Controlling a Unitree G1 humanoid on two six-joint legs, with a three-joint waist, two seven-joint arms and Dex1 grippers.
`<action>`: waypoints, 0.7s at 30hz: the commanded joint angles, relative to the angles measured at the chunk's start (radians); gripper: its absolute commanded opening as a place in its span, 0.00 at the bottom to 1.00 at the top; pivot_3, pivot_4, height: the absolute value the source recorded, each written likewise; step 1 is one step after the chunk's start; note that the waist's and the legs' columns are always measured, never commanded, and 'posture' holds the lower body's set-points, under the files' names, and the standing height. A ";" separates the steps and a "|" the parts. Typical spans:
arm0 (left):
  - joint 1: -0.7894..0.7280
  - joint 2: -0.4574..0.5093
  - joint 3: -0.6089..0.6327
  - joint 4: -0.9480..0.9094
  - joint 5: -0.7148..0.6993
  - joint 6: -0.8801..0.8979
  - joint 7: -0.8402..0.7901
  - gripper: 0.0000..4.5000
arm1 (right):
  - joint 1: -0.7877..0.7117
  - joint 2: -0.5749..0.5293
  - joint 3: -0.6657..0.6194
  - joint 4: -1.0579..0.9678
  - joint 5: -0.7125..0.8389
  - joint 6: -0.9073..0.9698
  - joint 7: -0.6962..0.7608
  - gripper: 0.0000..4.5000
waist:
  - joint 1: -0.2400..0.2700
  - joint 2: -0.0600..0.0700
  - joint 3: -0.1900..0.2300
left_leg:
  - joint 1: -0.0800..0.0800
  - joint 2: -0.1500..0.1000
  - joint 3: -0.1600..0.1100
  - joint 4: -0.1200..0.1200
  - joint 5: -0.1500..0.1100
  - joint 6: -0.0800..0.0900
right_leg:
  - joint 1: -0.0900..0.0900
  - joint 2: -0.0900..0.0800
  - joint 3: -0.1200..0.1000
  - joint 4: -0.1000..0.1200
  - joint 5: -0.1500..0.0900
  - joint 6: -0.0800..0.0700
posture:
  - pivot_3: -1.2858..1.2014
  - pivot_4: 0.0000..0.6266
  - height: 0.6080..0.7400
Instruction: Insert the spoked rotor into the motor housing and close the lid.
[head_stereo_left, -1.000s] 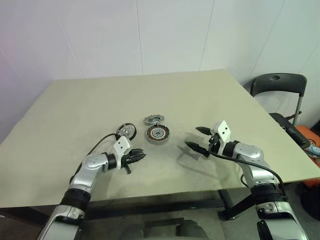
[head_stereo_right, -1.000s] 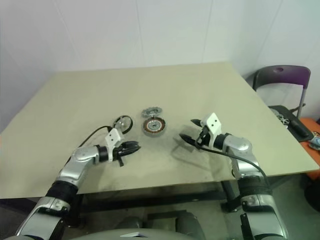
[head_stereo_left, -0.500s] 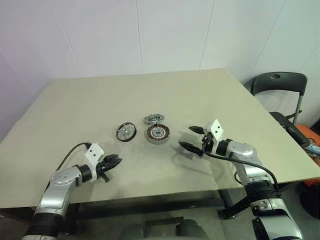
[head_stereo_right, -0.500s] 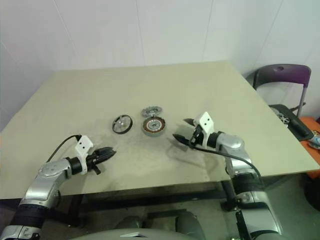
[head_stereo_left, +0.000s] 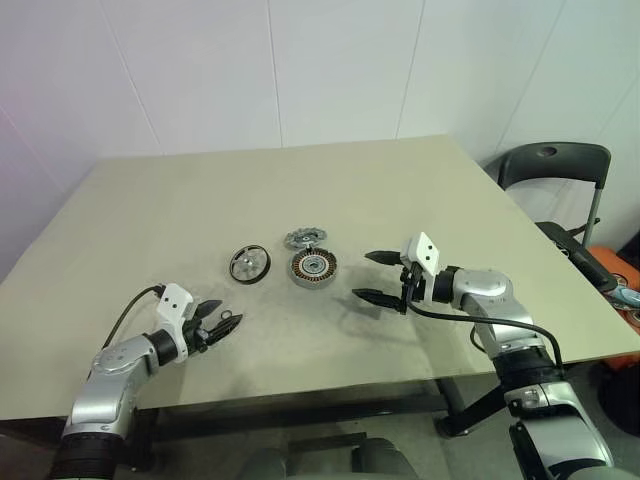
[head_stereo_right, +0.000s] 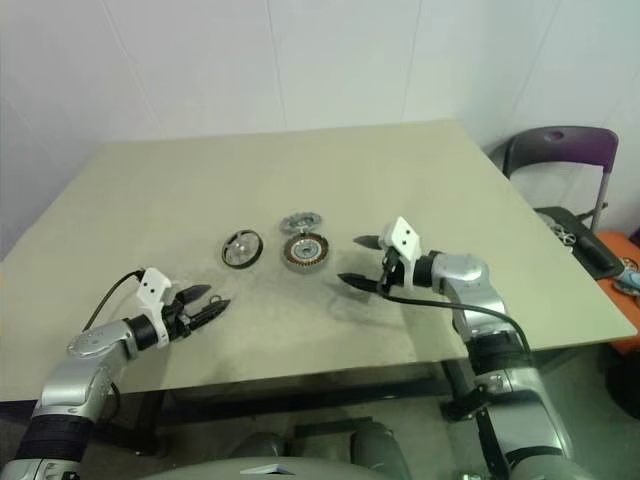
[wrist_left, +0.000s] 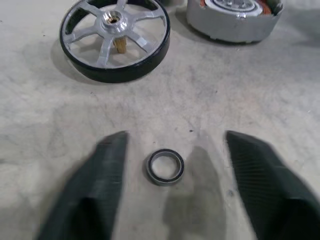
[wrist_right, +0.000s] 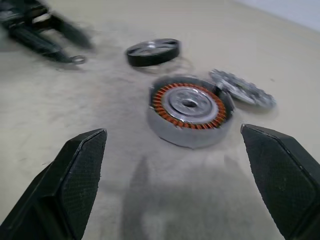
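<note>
From the head views, the spoked rotor (head_stereo_left: 249, 264) lies flat on the table (head_stereo_left: 420, 190) just left of the motor housing (head_stereo_left: 314, 266), with the lid (head_stereo_left: 306, 238) behind it; both grippers hover wide open and empty. In the left wrist view, the left gripper (wrist_left: 175, 165) straddles a tiny ring (wrist_left: 165, 166), and the rotor looks stiff, light and slick, best pinched across its black rim. In the right wrist view, the right gripper (wrist_right: 175, 165) faces the housing.

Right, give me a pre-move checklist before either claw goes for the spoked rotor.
1. Spoked rotor lies flat on the table, free of both claws: ok.
2. Motor housing has its windings facing up and nothing inside: ok.
3. Lid is off, beside the housing: ok.
4. Left claw is open, holding nothing: ok.
5. A small ring lies on the table between the left claw's fingers: not ok, clear it first.
6. Right claw is open and empty: ok.
</note>
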 joint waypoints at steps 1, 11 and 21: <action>0.005 0.032 0.031 -0.050 -0.003 -0.021 -0.006 0.99 | -0.092 -0.013 0.024 -0.021 -0.005 0.003 0.044 1.00 | -0.001 0.000 0.000 | 0.000 0.000 0.000 0.000 0.000 0.000 | 0.000 0.000 0.000 0.000 0.000 0.000 | 0.52 0.00 1.00; 0.185 0.117 0.162 -0.183 -0.078 -0.023 -0.062 0.99 | -0.375 -0.003 0.241 0.139 -0.179 0.099 0.194 1.00 | -0.002 0.001 0.001 | -0.002 0.000 0.000 -0.003 0.000 0.000 | -0.003 -0.001 0.000 -0.001 0.001 -0.002 | 0.52 0.00 1.00; 0.341 0.102 0.247 -0.293 -0.107 -0.033 -0.045 0.99 | -0.586 0.140 0.422 0.393 -0.396 -0.067 0.182 1.00 | -0.001 0.002 0.002 | -0.003 0.000 0.000 -0.003 0.000 0.000 | -0.004 -0.001 -0.001 -0.001 0.002 -0.004 | 0.52 0.00 1.00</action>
